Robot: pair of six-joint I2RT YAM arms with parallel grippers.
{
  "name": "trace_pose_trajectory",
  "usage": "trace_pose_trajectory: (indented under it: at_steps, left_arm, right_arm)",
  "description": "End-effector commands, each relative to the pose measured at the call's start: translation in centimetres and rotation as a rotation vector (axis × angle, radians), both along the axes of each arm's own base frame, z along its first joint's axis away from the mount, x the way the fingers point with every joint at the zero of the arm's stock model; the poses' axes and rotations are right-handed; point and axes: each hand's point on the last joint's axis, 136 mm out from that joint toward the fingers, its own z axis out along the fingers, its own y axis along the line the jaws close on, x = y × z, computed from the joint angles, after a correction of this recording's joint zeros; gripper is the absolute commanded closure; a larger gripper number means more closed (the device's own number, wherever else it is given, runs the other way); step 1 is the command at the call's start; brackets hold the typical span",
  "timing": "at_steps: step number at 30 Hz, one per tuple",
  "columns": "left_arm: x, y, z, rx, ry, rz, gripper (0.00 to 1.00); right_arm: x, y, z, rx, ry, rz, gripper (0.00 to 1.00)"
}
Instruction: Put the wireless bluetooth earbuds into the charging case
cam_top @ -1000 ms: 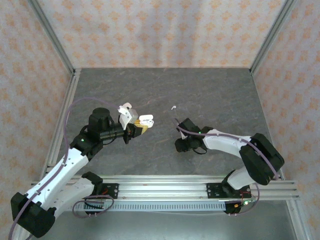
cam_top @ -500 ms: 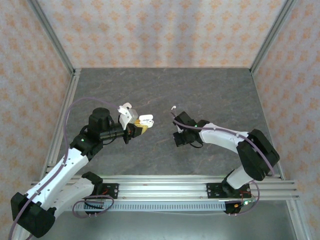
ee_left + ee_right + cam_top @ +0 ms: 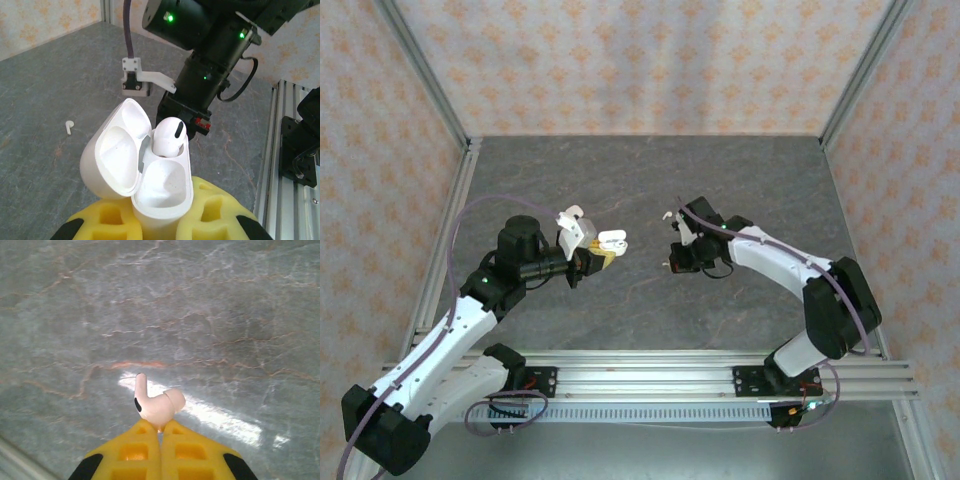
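My left gripper (image 3: 162, 212) is shut on the white charging case (image 3: 162, 187), holding it upright with the lid (image 3: 117, 150) hinged open to the left. One earbud (image 3: 168, 136) sits in the far socket and the near socket is hollow. From above, the case (image 3: 613, 241) hangs over the table's left middle in the left gripper (image 3: 603, 255). My right gripper (image 3: 161, 426) is shut on a second white earbud (image 3: 157, 407), pinched at the fingertips just over the table with its stem pointing up. This right gripper (image 3: 674, 262) faces the case across a small gap. A third earbud (image 3: 69, 127) lies loose on the table.
The table (image 3: 760, 180) is grey marbled stone, walled by patterned panels. An aluminium rail (image 3: 650, 375) carrying both arm bases runs along the near edge. The loose earbud (image 3: 666, 214) lies just beyond the right wrist, next to its purple cable.
The right gripper has shut on an earbud, and its arm has swung farther from the rail. The left arm and the case have not moved.
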Motion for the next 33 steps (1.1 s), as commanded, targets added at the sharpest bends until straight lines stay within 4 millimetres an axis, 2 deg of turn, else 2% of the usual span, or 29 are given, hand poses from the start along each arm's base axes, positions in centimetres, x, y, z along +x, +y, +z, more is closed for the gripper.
trace_pose_trajectory:
  at_steps: [1, 8, 15, 20, 25, 33]
  left_arm:
    - [0.0, -0.2, 0.3, 0.013, -0.041, -0.025, 1.00]
    - [0.8, -0.8, -0.2, 0.066, -0.117, -0.052, 1.00]
    - [1.7, -2.9, -1.6, 0.157, -0.174, -0.089, 1.00]
    - [2.1, -4.2, -1.8, 0.166, -0.213, -0.104, 1.00]
    - [2.2, -5.0, -1.7, 0.158, -0.230, -0.124, 1.00]
    - [1.7, -5.4, -1.5, 0.149, -0.238, -0.142, 1.00]
  right_arm:
    - [-2.1, 0.2, 2.6, 0.037, 0.123, -0.004, 1.00]
    - [-4.5, -1.0, 7.8, 0.017, 0.189, -0.011, 1.00]
    - [-6.6, -2.5, 12.8, 0.003, 0.165, -0.019, 1.00]
    - [-7.9, -2.2, 15.7, 0.011, 0.140, 0.010, 1.00]
    - [-8.7, -0.4, 17.6, 0.038, 0.115, 0.064, 1.00]
    - [-7.8, 3.5, 19.1, 0.119, 0.107, 0.122, 1.00]
